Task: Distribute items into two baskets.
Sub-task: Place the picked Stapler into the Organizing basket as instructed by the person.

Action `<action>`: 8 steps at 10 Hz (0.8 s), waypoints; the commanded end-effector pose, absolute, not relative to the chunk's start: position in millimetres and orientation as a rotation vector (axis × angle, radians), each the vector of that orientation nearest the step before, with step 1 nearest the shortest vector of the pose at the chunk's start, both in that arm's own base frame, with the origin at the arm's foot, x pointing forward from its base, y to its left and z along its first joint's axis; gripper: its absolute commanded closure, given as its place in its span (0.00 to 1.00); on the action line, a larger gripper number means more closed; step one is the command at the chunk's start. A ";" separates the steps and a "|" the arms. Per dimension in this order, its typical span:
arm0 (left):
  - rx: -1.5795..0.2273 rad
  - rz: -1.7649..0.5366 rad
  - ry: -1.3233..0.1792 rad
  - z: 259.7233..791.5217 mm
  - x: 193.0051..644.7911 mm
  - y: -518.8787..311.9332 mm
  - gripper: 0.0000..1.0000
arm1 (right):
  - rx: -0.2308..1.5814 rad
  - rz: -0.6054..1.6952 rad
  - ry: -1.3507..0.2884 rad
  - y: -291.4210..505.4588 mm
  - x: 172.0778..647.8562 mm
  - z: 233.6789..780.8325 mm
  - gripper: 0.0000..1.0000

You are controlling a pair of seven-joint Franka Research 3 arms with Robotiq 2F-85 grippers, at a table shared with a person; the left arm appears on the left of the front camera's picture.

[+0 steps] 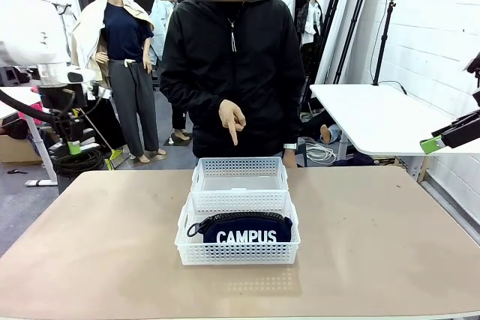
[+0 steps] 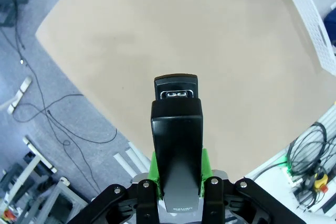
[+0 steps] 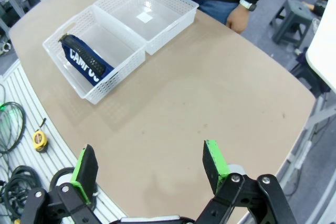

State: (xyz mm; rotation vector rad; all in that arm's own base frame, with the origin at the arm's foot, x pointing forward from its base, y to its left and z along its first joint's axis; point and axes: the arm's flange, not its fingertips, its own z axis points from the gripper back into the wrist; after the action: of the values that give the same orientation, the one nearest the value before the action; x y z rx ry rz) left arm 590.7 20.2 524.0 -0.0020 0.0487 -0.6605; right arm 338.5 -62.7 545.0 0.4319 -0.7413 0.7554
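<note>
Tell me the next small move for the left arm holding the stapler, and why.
Probably carry the left gripper, shut on the black stapler, toward the far basket. The navy pouch already lies in the near basket, the far one looks empty, and the person's hand points down at it.

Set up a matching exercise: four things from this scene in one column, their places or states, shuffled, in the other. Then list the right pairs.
Things:
1. CAMPUS pouch
2. black stapler
3. far basket
4. right gripper

Places or states:
A. open, above the table
B. empty, nearest the person
C. clamped in the left gripper
D. standing in the near basket

Pairs: 1-D, 2-C, 3-B, 4-A
</note>
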 end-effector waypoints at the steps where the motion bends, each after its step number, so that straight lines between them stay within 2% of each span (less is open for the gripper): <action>1: -0.018 -0.778 0.070 529.9 623.4 3.8 1.00 | 0.450 0.750 -0.746 -61.2 339.2 544.4 0.00; 4: -0.038 -0.914 0.065 521.3 643.6 -33.4 1.00 | 0.450 0.750 -0.746 -61.2 339.2 544.4 0.00; 8: -0.074 -1.025 0.049 509.3 648.1 -86.2 1.00 | 0.450 0.750 -0.746 -61.2 339.2 544.4 0.00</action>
State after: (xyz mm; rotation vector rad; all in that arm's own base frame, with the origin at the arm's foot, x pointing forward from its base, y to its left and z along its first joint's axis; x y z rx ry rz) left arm 642.7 -83.4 505.4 -0.0501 0.0591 -0.9861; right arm 338.5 -62.2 545.2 0.4312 -0.7409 0.7565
